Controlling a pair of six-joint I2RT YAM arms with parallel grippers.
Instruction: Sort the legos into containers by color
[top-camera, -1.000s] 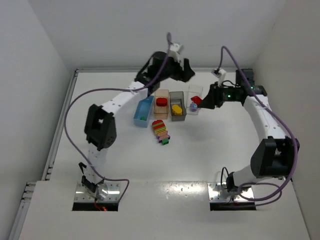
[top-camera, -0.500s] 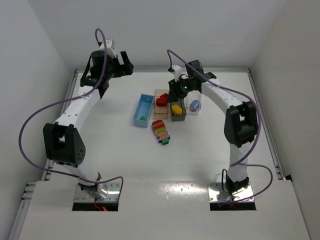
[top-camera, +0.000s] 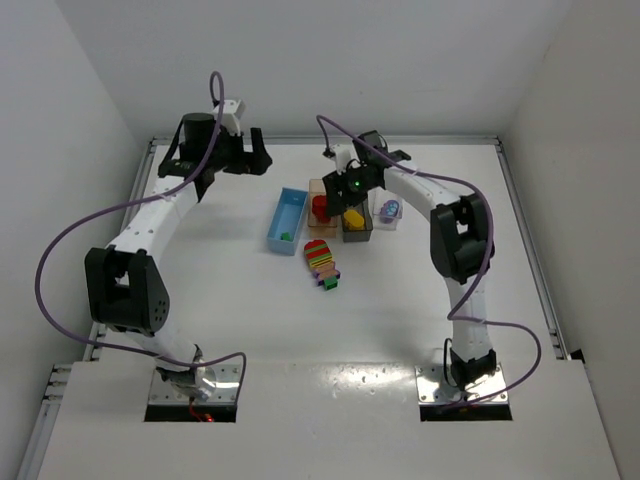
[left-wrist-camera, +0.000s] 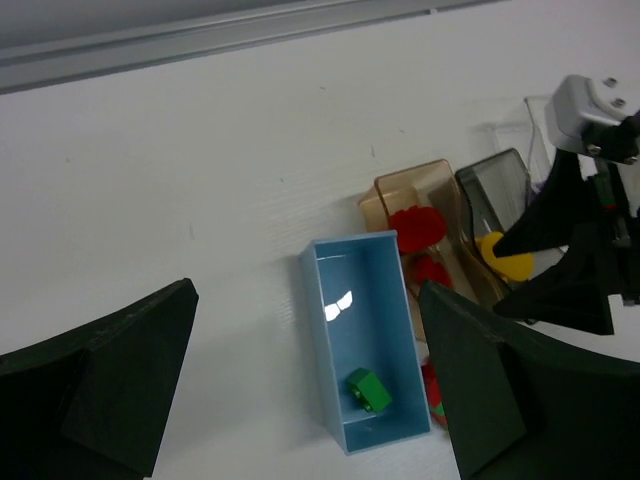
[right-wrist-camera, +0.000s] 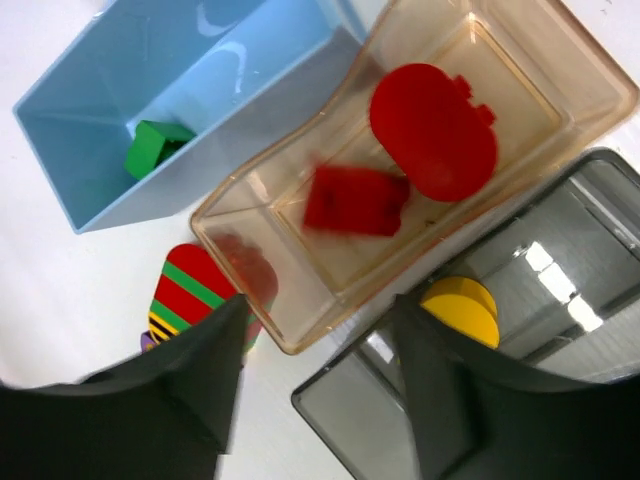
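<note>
Four containers stand in a row: light blue (top-camera: 287, 222), pale orange (top-camera: 322, 188), dark grey (top-camera: 356, 226) and clear (top-camera: 389, 215). My right gripper (right-wrist-camera: 320, 390) hangs open over the pale orange bin (right-wrist-camera: 560, 70). Below it lies a round red piece (right-wrist-camera: 432, 130), with a blurred red brick (right-wrist-camera: 355, 200) loose beside it. A yellow piece (right-wrist-camera: 460, 305) sits in the grey bin (right-wrist-camera: 560, 290). One green brick (left-wrist-camera: 368, 388) lies in the blue bin (left-wrist-camera: 345, 270). The striped stack (top-camera: 321, 257) lies on the table in front of the bins. My left gripper (top-camera: 258, 155) is open and empty, back left of the bins.
A small purple and green piece (top-camera: 330, 281) lies by the stack. A purple piece (top-camera: 390, 209) is in the clear bin. White walls and a rail (left-wrist-camera: 200, 40) close the back. In the left wrist view the right arm's gripper (left-wrist-camera: 590, 250) shows over the bins.
My left arm swung away from the bins to the back left and opened. My right gripper carried a red brick from the clear bin to the pale orange one and opened, letting the brick go.
</note>
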